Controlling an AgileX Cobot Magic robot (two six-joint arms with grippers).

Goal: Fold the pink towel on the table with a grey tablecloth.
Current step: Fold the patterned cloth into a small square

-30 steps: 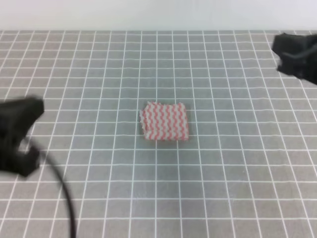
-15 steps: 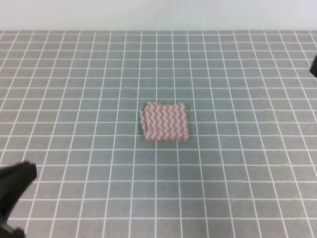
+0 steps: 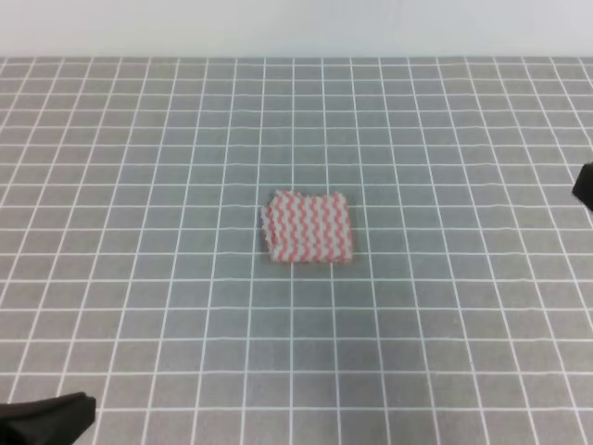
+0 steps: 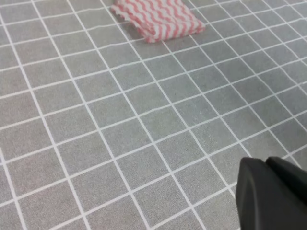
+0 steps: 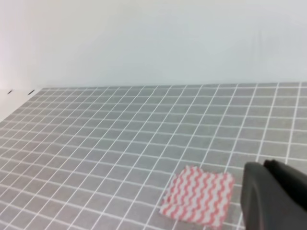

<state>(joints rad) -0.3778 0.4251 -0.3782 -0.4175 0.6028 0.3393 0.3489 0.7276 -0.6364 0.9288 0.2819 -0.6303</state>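
The pink towel [image 3: 310, 227] lies flat in the middle of the table with a grey tablecloth [image 3: 417, 324], as a small rectangle with layered edges. It also shows in the left wrist view [image 4: 158, 18] and the right wrist view [image 5: 199, 195]. Only a dark sliver of my left gripper [image 3: 46, 417] shows at the bottom-left corner, far from the towel. My right gripper [image 3: 585, 185] barely peeks in at the right edge. Both wrist views show just a black part of the gripper [image 4: 271, 194] [image 5: 273, 194], so neither gripper's state can be read. Nothing is held.
A white wall [image 3: 296, 28] rises behind the table's far edge. The cloth's left edge [image 5: 14, 103] shows in the right wrist view. Grey grid cloth surrounds the towel on all sides.
Both arms have pulled away from the towel: the left one down toward the bottom-left corner, the right one down along the right edge, almost out of view. The towel has not moved.
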